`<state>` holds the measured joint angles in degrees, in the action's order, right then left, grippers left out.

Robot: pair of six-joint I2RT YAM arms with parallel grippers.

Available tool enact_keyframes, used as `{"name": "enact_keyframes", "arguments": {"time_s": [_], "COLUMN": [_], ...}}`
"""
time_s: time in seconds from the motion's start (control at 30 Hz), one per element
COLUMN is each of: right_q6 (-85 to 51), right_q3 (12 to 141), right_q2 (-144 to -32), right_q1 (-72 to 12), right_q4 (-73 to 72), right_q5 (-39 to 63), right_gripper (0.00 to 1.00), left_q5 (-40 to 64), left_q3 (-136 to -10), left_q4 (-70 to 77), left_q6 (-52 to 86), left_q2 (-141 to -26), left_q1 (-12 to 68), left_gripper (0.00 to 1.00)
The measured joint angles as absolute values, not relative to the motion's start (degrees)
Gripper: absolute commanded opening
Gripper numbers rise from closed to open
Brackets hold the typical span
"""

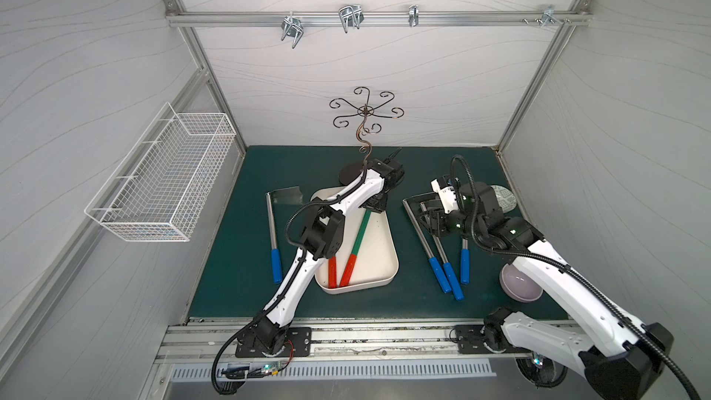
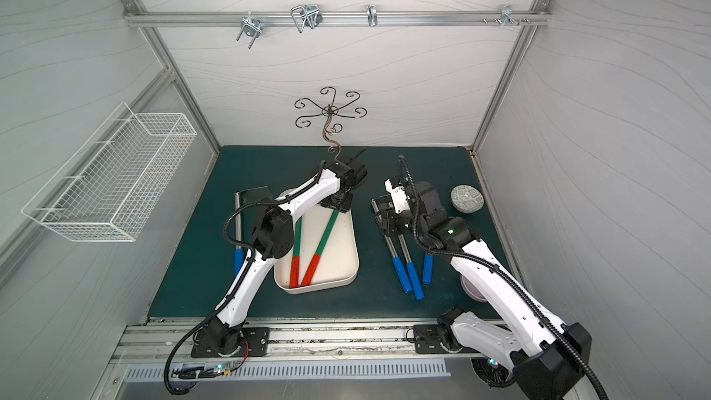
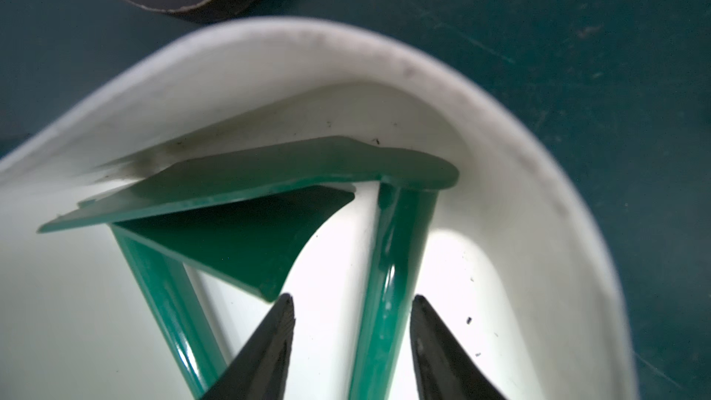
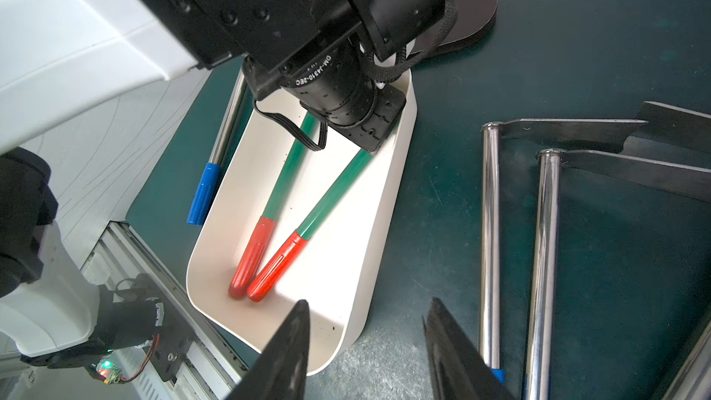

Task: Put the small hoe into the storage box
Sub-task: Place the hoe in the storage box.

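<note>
Taking twelve o'clock as the back wall in both top views, the shallow cream-white plastic storage box [image 1: 379, 259] with rounded corners lies near the middle of the dark green desk [image 1: 238, 282]. Inside it lie two small hoes with green metal shafts and red grips. One hoe [image 1: 359, 238] slants from its grip at six o'clock up toward one o'clock. The other hoe [image 2: 296, 244] runs along the box's nine o'clock side, largely under the left arm. Their red grips touch at the six o'clock end, and their green blades overlap at the twelve o'clock end, close to the curved end wall.

The left pincer [image 3: 352, 298] hangs over that twelve o'clock end with its black fingers [image 3: 269, 348] apart. The slanting hoe's shaft runs between them with a clear gap on one side, so nothing is clamped.

The right pincer [image 4: 369, 302] sits at three o'clock from the box, its fingers spread with nothing between them. It is above the heads of three large hoes with steel shafts and blue grips [image 1: 452, 280]. A fourth large hoe [image 1: 271, 225] lies just beside the box at nine o'clock.

The round base [image 1: 348, 178] of a dark scrolled metal stand sits just past the box at twelve o'clock. A lilac bowl [image 1: 515, 282] lies at four o'clock, partly under the right arm, and a patterned grey round dish [image 2: 466, 198] at two o'clock. A white wire-mesh basket [image 1: 165, 182] hangs on the nine o'clock wall.
</note>
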<state>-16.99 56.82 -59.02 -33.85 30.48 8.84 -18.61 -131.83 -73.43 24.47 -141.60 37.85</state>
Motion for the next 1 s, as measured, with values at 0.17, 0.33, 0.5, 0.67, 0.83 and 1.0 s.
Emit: {"name": "enact_keyframes", "arguments": {"time_s": [0.17, 0.33, 0.5, 0.67, 0.83, 1.0], "right_q6": [-16.97, -16.97, -17.02, -17.1, -17.89, -18.61], "right_q3": [56.82, 56.82, 56.82, 56.82, 56.82, 56.93], "right_q2": [-59.02, -59.02, -59.02, -59.07, -60.62, -66.43], "right_q1": [-33.85, -33.85, -33.89, -33.91, -33.93, -33.93], "right_q4": [30.5, 30.5, 30.52, 30.81, 32.25, 35.16], "right_q5": [8.8, 8.82, 8.71, 7.42, 5.87, 4.64], "right_gripper": [0.5, 0.51, 0.51, 0.51, 0.51, 0.49], "left_q5": [-18.2, -16.8, -16.32, -14.92, -10.2, -5.72], "left_q3": [-126.32, -117.56, -105.08, -88.58, -76.6, -72.82], "left_q4": [-71.85, -68.47, -64.4, -58.59, -52.1, -48.12], "left_q6": [25.69, 27.38, 29.32, 29.76, 28.27, 26.2], "left_q2": [-134.74, -121.43, -108.18, -98.19, -87.79, -82.89], "left_q1": [37.1, 35.31, 31.16, 27.94, 24.21, 16.51], "left_gripper": [0.54, 0.56, 0.56, 0.56, 0.56, 0.56]}}
